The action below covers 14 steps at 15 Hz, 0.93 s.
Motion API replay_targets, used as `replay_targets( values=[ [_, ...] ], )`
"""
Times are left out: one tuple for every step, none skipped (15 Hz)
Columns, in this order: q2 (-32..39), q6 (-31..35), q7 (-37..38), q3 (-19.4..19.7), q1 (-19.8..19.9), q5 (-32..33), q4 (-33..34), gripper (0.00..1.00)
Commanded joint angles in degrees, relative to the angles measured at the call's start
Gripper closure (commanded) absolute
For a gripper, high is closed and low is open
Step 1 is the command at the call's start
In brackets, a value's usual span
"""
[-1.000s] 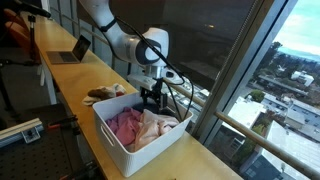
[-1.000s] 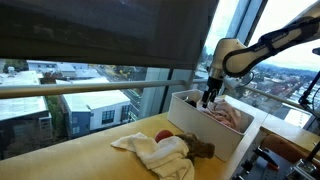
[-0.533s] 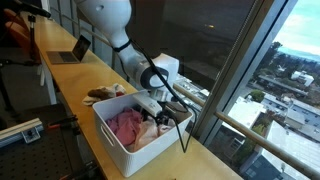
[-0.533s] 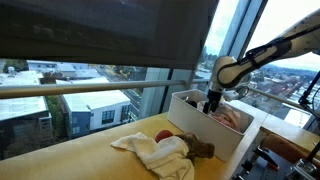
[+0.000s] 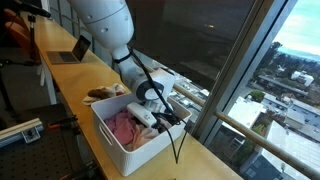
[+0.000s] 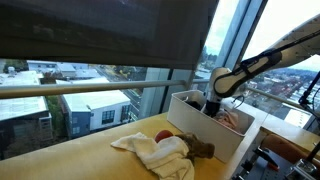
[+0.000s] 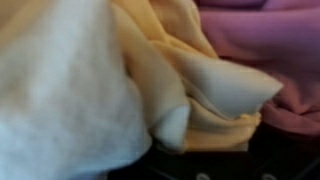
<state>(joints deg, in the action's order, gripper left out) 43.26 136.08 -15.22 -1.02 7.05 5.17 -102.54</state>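
My gripper (image 5: 158, 118) is down inside a white bin (image 5: 112, 142), pressed among the clothes; it also shows in an exterior view (image 6: 212, 107). The bin (image 6: 188, 112) holds a pink cloth (image 5: 124, 127) and a cream cloth (image 5: 153, 130). In the wrist view a cream-yellow cloth (image 7: 205, 85) fills the middle, a white cloth (image 7: 60, 95) lies at the left, and the pink cloth (image 7: 270, 40) at the upper right, all very close to the camera. The fingers are hidden by cloth and by the arm, so I cannot tell whether they are open or shut.
A loose pile of clothes (image 6: 160, 150) with a red item (image 6: 162, 136) lies on the wooden table beside the bin; it also shows in an exterior view (image 5: 105, 94). A laptop (image 5: 70, 52) sits farther along the table. A large window (image 5: 230, 60) runs close behind the bin.
The arm has lowered, and the gripper has gone from above the bin down into the clothes inside it.
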Motion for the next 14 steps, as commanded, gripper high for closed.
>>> replay_targets(
  values=[
    [-1.6, -1.5, -1.2, -0.8, -0.9, 0.0, -2.0, 0.40],
    [-2.7, -1.9, -1.4, -0.8, -0.9, -0.1, -2.3, 0.47],
    [-4.0, -2.6, -1.4, -0.6, -0.8, -0.1, -2.3, 0.56],
    [-4.9, -3.5, -1.4, -0.4, -0.8, 0.0, -2.1, 0.63],
    [-6.3, -4.6, -1.4, -0.1, -0.7, 0.0, -1.7, 0.72],
    [-7.7, -5.6, -1.4, 0.1, -0.6, 0.0, -1.5, 0.79],
    [-9.6, -6.7, -1.4, 0.2, -0.3, -0.2, -1.4, 0.86],
    [-11.4, -7.9, -1.4, 0.3, -0.2, -0.5, -1.4, 0.94],
    [-14.0, -9.1, -1.6, 0.2, 0.1, -1.0, -1.4, 0.98],
    [-16.1, -10.5, -1.7, 0.1, 0.3, -1.5, -1.2, 1.00],
    [-18.4, -11.7, -1.7, 0.1, 0.4, -1.9, -0.9, 0.96],
    [-20.4, -12.8, -1.6, 0.1, 0.3, -2.1, -0.4, 0.97],
    [-22.4, -14.0, -1.5, 0.1, 0.2, -2.3, 0.3, 0.96],
    [-24.6, -14.9, -1.3, 0.1, -0.3, -2.2, 0.8, 0.96]
  ],
)
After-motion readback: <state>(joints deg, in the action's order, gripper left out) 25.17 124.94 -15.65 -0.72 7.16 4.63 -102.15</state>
